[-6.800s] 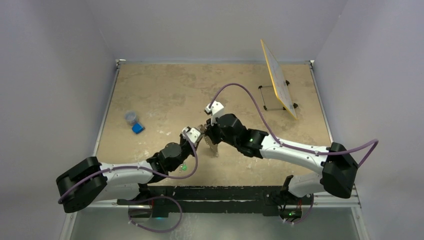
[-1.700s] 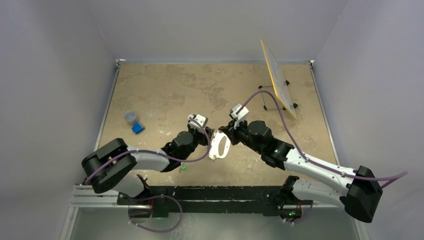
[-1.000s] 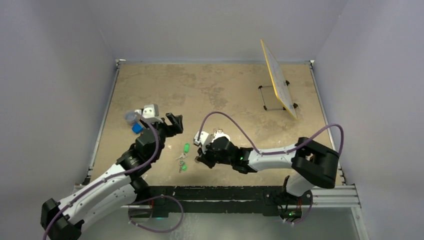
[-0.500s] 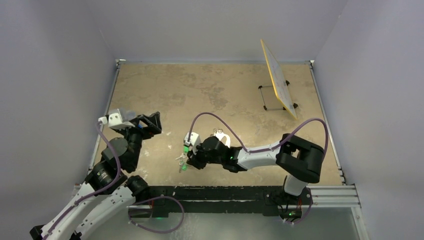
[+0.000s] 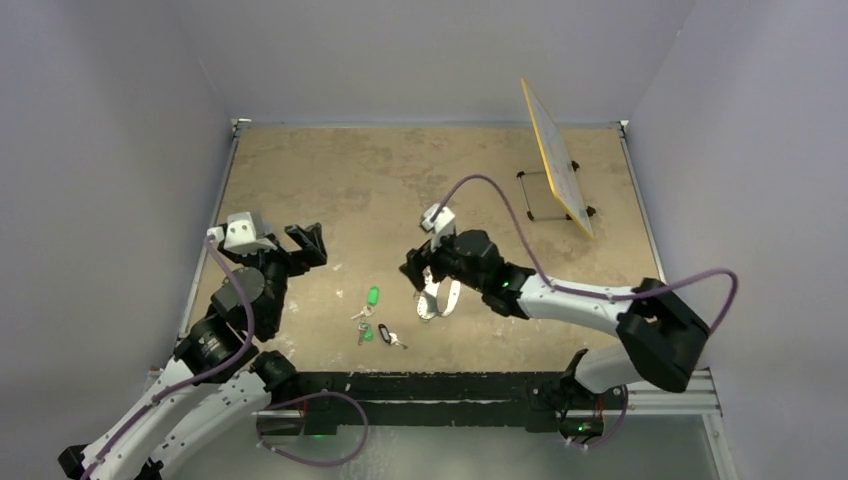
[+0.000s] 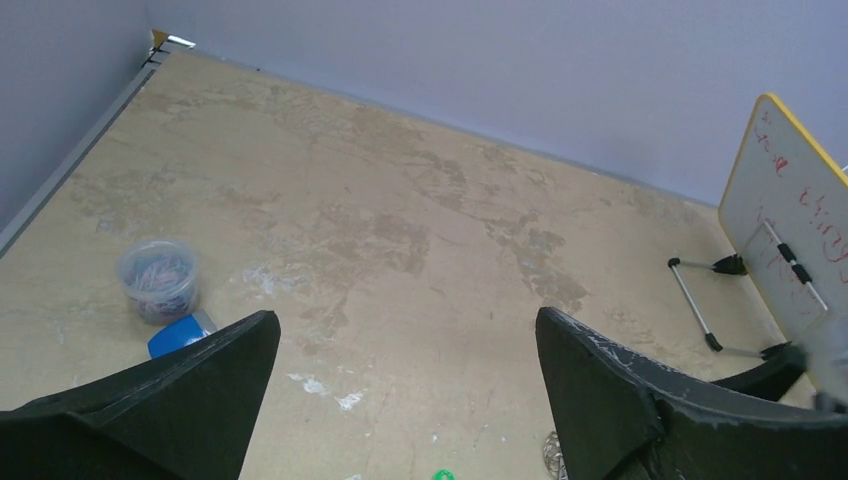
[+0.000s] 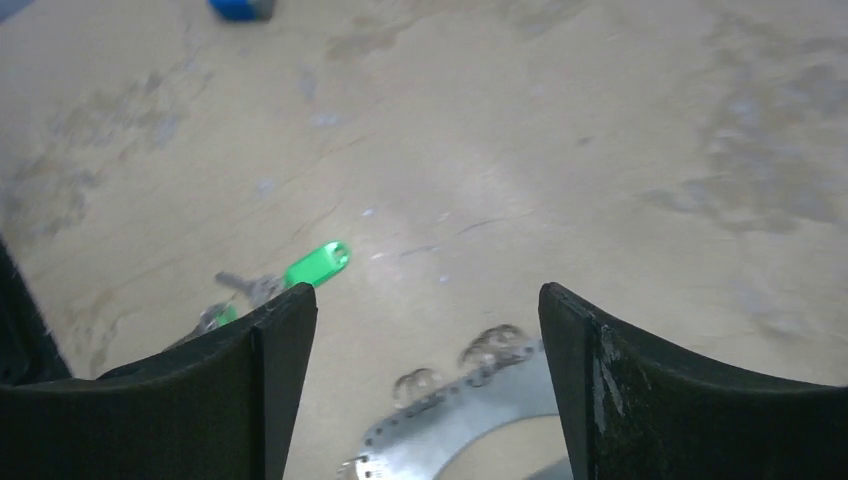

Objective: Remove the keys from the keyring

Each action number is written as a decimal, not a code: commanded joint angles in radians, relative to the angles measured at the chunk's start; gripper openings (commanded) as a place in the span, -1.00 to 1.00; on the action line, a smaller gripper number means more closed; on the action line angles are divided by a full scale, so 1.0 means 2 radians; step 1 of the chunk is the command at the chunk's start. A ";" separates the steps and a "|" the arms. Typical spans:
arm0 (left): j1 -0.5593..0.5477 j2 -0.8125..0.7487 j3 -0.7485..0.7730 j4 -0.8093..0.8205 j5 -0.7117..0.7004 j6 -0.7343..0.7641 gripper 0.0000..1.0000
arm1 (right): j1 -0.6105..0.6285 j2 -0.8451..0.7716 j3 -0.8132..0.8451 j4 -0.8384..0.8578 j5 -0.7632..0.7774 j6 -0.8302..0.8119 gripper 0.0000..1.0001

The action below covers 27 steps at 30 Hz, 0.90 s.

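Note:
The keyring (image 5: 446,297) is a pale oval loop lying flat on the table, just below my right gripper (image 5: 413,270). In the right wrist view its perforated metal band (image 7: 470,412) with small rings (image 7: 494,346) lies between the wide-apart fingers (image 7: 262,372), and my right gripper (image 7: 428,300) is open and empty. A small black-headed key (image 5: 386,335) lies on the table left of the loop. My left gripper (image 5: 311,244) is raised at the left, open and empty, with its fingers (image 6: 196,385) far apart over bare table.
A key bunch with green tags (image 5: 370,298) lies left of the loop, and one tag (image 7: 317,264) also shows in the right wrist view. A small cup (image 6: 158,281) and a blue block (image 6: 178,336) are at the left. A whiteboard on a stand (image 5: 556,165) is at the back right.
My right gripper has opened and moved right and back, from the green-tagged bunch to over the loop. A black-headed key now lies by the green tags. My left gripper opened wide.

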 commanded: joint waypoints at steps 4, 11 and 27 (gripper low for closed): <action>0.003 0.039 0.035 0.019 -0.022 0.037 0.98 | -0.056 -0.141 -0.003 -0.060 0.115 -0.027 0.90; 0.002 0.034 0.058 0.006 -0.064 0.023 0.98 | -0.063 -0.277 0.011 -0.129 0.265 -0.016 0.98; 0.003 -0.081 0.081 -0.048 -0.062 0.077 0.98 | -0.063 -0.603 -0.025 -0.099 0.466 -0.118 0.98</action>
